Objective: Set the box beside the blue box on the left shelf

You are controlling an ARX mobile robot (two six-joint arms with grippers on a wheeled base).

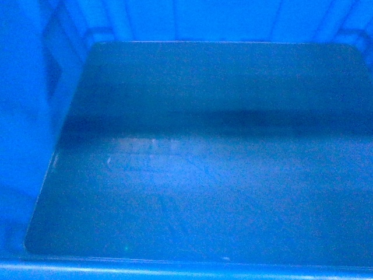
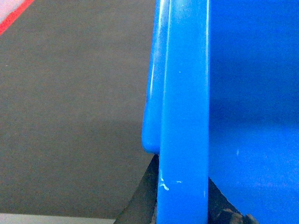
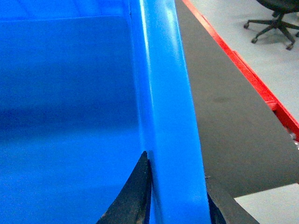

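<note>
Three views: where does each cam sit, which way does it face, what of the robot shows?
Head: on the robot, looking down into the box; no robot parts visible.
Left wrist: on the left arm, sighting along the rim; left gripper straddles it, dark mat beyond.
Right wrist: on the right arm, sighting along the opposite rim; right gripper straddles it, office chair behind.
Shared: all show the same box; both wrists show the mat.

Head cam stares straight down into the big blue plastic crate (image 1: 192,175), super close. Each wrist cam hugs an opposite crate rim, sharing that crate and the dark mat.
</note>
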